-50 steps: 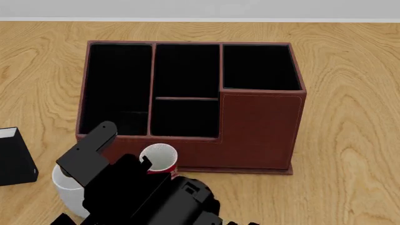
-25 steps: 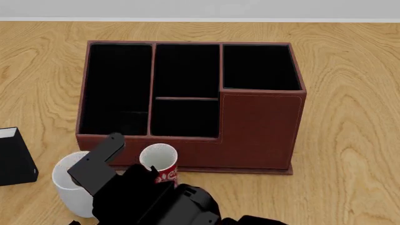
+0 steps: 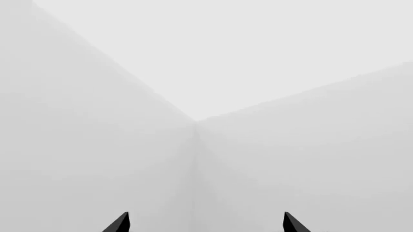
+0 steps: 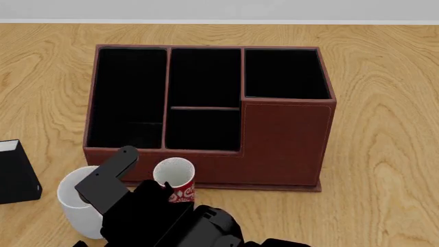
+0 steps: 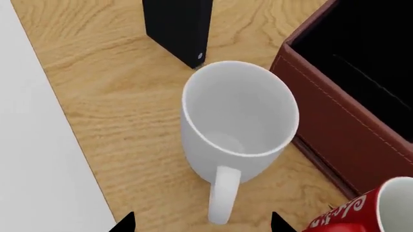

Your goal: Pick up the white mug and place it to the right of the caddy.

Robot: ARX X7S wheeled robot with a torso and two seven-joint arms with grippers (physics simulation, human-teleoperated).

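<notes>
The white mug [image 5: 235,128] stands upright at the caddy's [image 4: 285,141] seven o'clock corner, beside the red mug [image 4: 176,180]. The right gripper [image 5: 201,223] is held spread above its handle, empty. The red mug could be knocked if the fingers are closed off-centre.

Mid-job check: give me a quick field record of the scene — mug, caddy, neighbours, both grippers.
white mug: upright, empty, on the table in front of the caddy's left end, handle toward the right wrist camera
caddy: compartments empty
red mug: upright, right of the white mug
black box: left of the white mug
right gripper: open, near the handle, not gripping
left gripper: open, facing blank wall
</notes>
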